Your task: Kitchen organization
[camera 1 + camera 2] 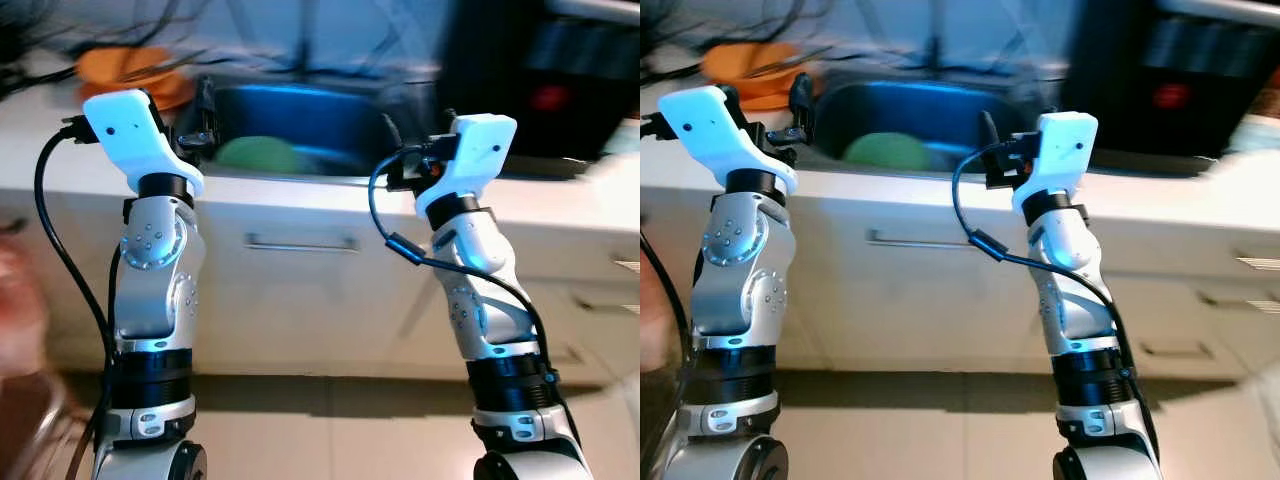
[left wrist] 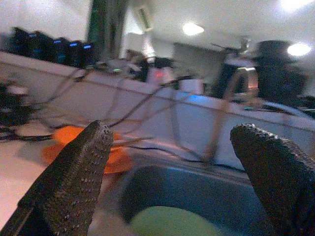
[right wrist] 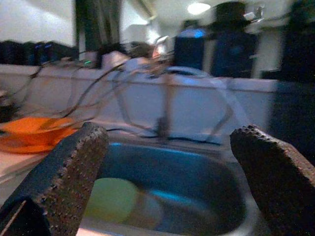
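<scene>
Here both sets of jaws stand spread wide with nothing between them: the left gripper (image 2: pixel 172 191) and the right gripper (image 3: pixel 167 182) are each raised in front of the counter (image 1: pixel 300 195), pointing toward the sink (image 1: pixel 300 115). Down in the sink basin lies a green round thing (image 1: pixel 258 153), probably a bowl or plate, though blur keeps its shape uncertain. On the counter to the left of the sink sits an orange dish (image 1: pixel 125 68), with dark cables trailing near it. A dark appliance (image 1: pixel 560 70) stands on the right side of the counter, and drawers with a handle (image 1: pixel 300 243) run below. The step in hand looks like an approach to the sink. To do it well, the robot should settle its stance so the view steadies, then lower one gripper over the green thing's rim with the jaws kept wide, clear of the sink wall.
</scene>
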Available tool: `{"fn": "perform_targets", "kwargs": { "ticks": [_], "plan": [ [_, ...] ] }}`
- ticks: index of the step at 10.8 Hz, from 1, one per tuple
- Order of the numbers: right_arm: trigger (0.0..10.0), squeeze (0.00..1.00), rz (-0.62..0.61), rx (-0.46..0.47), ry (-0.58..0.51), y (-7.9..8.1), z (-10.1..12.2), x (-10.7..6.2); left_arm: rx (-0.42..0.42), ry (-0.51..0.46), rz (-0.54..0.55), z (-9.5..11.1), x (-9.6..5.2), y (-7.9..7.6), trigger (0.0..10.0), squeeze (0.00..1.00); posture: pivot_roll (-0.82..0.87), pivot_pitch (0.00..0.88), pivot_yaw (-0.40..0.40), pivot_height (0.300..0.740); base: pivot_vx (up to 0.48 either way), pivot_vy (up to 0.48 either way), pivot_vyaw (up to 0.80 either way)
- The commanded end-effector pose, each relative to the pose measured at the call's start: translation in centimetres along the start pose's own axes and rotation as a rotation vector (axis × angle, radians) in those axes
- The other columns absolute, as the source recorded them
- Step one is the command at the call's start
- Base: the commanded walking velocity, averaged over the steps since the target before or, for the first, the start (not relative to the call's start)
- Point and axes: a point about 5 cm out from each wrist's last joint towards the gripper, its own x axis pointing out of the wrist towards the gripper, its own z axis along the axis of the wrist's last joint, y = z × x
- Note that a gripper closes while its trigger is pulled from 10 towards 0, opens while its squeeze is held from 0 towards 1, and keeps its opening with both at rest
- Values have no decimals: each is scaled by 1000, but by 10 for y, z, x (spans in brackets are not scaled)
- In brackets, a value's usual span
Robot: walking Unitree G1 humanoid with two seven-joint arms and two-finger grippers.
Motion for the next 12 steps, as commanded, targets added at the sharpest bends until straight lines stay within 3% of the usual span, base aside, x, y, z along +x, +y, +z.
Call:
{"fn": "perform_targets", "kwargs": {
  "ticks": [1,8,12],
  "plan": [
    [10000,0,10,-13,-26,1,6,3,0,-17,-20,6,2,-4,10000,0,-19,5,-79,740,398,270,0],
    [10000,0,18,-25,-25,3,5,3,-4,-11,-25,4,3,-6,10000,0,-19,0,-78,740,394,272,0],
    [10000,0,17,-25,-21,3,4,1,-7,8,-15,1,2,-6,10000,0,-21,4,-76,740,0,0,0]
  ]
}}
